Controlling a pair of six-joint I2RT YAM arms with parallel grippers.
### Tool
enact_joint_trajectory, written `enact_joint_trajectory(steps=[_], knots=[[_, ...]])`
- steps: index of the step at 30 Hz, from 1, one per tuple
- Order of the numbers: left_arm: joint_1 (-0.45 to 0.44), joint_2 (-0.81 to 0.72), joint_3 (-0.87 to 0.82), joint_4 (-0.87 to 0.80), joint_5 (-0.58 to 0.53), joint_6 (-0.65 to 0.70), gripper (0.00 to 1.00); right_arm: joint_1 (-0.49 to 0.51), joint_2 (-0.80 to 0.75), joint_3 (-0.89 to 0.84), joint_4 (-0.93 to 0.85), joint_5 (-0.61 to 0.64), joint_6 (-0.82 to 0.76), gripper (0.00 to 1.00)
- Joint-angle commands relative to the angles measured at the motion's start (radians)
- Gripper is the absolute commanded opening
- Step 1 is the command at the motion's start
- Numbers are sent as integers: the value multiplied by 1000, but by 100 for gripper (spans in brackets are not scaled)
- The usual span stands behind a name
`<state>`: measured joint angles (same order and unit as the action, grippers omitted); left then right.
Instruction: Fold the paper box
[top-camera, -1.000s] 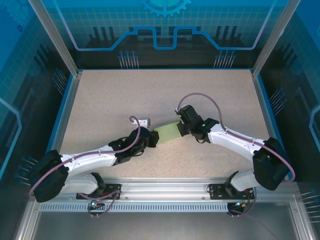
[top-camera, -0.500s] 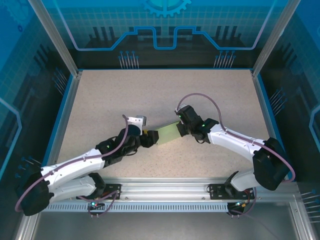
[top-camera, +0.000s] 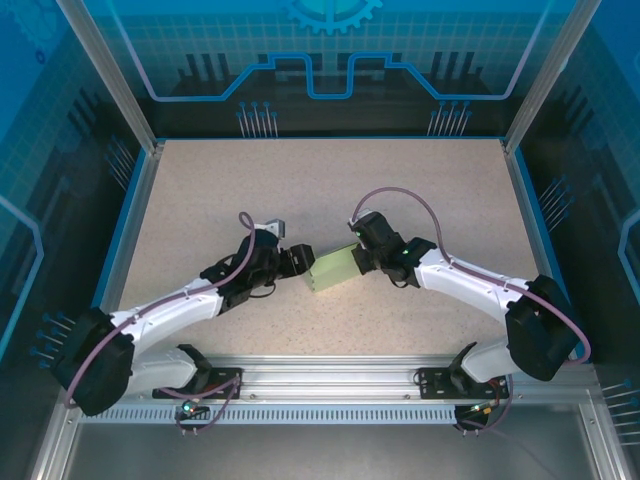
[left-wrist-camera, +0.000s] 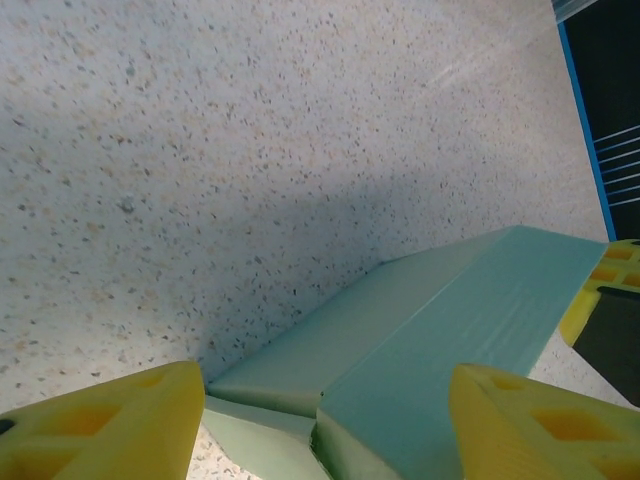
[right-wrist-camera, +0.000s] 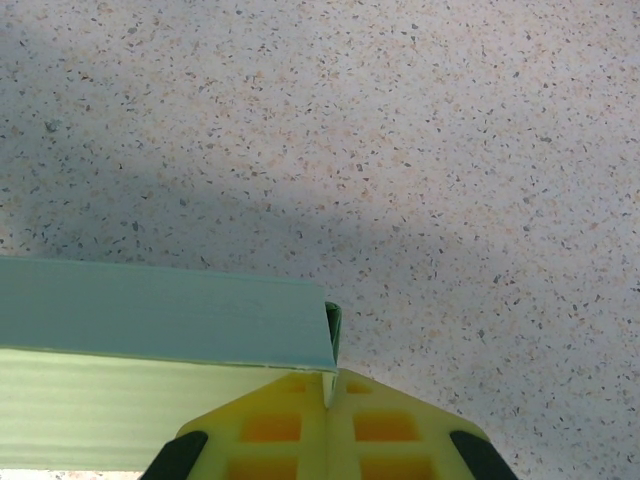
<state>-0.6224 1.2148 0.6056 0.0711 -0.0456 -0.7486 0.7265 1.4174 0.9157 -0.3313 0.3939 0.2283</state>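
Nearest to us, the left gripper (top-camera: 297, 262) sits just left of the paper box (top-camera: 335, 268) with its jaws released and spread. From its wrist we see its yellow fingers (left-wrist-camera: 110, 425) standing wide on either side of the box's left end, and we cannot tell whether they touch the card. The box is pale green thin card, raised into a small flat rectangular block that lies askew, its right end a little farther from us than its left. Its broad top panel is smooth and meets a lighter side face along a sharp fold. On the wrist camera's left of that panel a lower panel steps down toward the surface. At the box's right end the right gripper (top-camera: 362, 258) is clenched on it, and its wrist view shows the yellow fingertips pressed together on the thin edge of an end flap. Under the box and well beyond it lies the speckled beige table (top-camera: 300, 185).
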Motion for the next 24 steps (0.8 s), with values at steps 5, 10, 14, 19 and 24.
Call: enact_joint_trajectory(steps=[5,10,14,19,24], knots=[[3,54,8,71,75,-38,64,19,20,13,-39,8,-3,0],[-9,71,-2,86,81,-41,60,19,22,10,-38,9,2,0],[-16,82,-8,89,82,-43,58,20,25,12,-40,8,3,0],[-27,77,-15,83,69,-45,59,19,25,14,-41,10,7,0],[-27,21,-10,36,13,-35,66,21,26,14,-43,11,6,0]])
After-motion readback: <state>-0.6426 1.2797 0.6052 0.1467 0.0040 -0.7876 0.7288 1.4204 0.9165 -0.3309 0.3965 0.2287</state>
